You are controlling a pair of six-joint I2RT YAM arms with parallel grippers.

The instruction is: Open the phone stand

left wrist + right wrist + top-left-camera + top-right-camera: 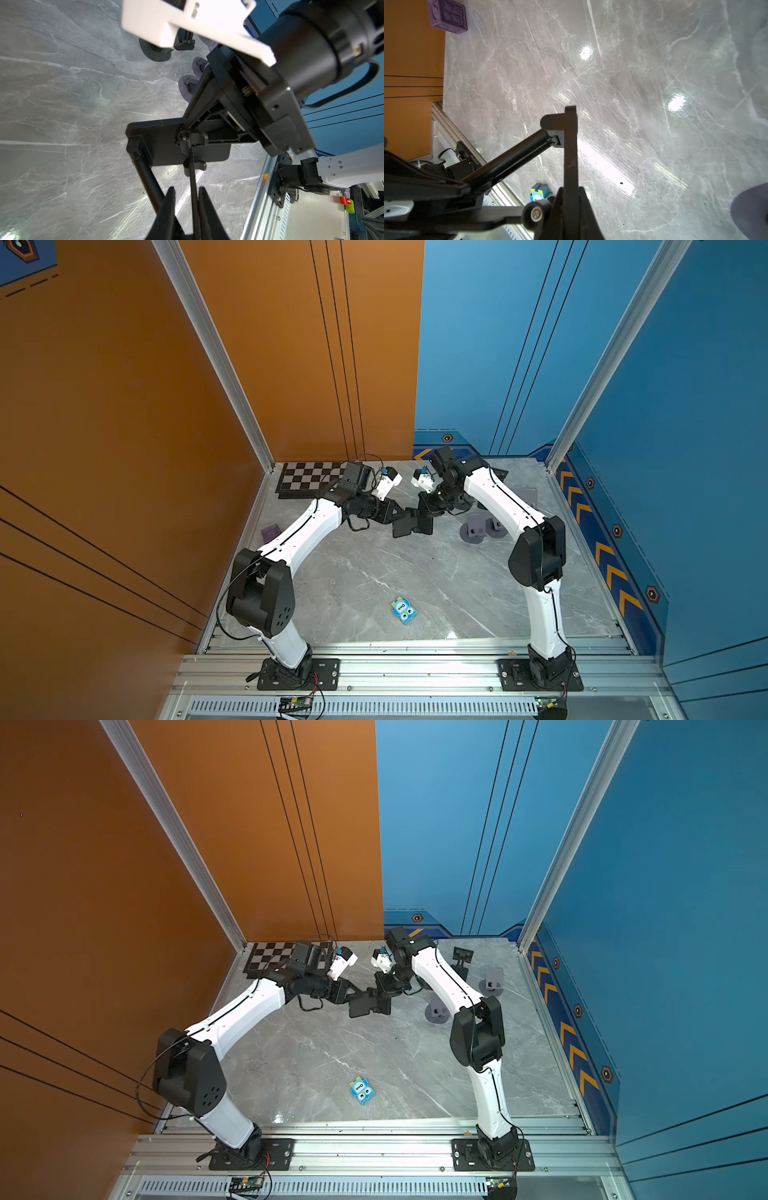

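A black phone stand (411,524) (368,1006) hangs in the air over the back middle of the table, held from both sides. My left gripper (400,515) (186,189) comes in from the left and is shut on the edge of one flat plate of the stand. In the left wrist view, that plate, seen edge-on, runs up to its small hooks in front of the stand's other flat plate (164,141). My right gripper (424,509) (571,190) comes in from the right and is shut on the edge of a flat stand plate (570,145). A round bar joins that plate near its far end.
A chessboard (309,479) lies at the back left, with a purple cube (270,533) near the left wall. A blue toy block (403,611) lies at the front middle. Grey stands (478,526) and another black stand (462,957) are under and behind the right arm.
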